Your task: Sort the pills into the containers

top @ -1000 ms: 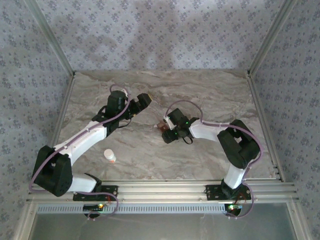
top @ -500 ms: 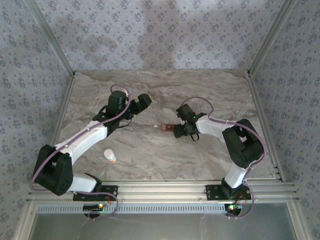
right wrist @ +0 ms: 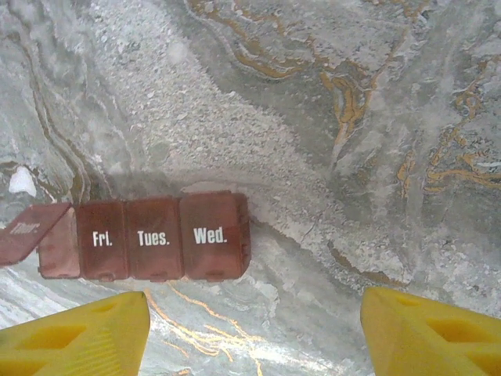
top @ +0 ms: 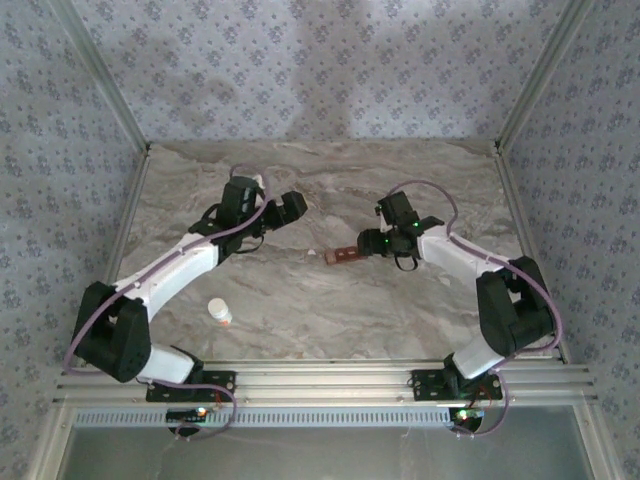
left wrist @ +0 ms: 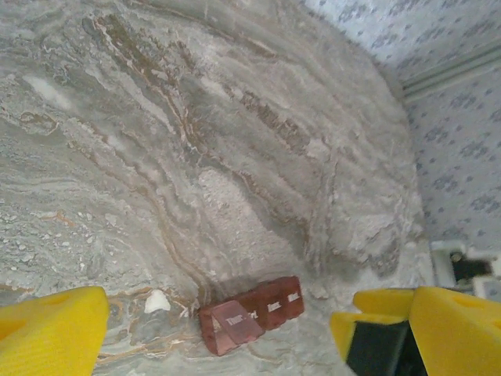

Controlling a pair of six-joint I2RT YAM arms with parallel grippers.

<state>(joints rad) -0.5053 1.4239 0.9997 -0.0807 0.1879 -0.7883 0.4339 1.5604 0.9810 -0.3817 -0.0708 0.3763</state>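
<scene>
The containers (right wrist: 160, 237) are a dark red-brown strip lying flat on the marble, with lids marked Fri., Tues. and Wed. shut. The lid at the strip's left end (right wrist: 27, 229) stands open. One white pill (right wrist: 21, 180) lies on the table just beyond that end. My right gripper (right wrist: 254, 333) is open, near the strip's Wed. end, with bare table between its yellow fingers. My left gripper (left wrist: 223, 352) is open wide, with the containers (left wrist: 254, 312) and the pill (left wrist: 156, 301) ahead of it. From above, the strip (top: 343, 256) lies between the left gripper (top: 292, 208) and the right gripper (top: 374, 243).
A small white bottle (top: 220, 312) with an orange-red band stands near the front left, beside the left arm. Metal frame rails (top: 330, 375) and patterned walls close in the marble table on all sides.
My right gripper has drawn back to the right and away from the strip, which now lies uncovered on the table. The left arm has shifted slightly to the right.
</scene>
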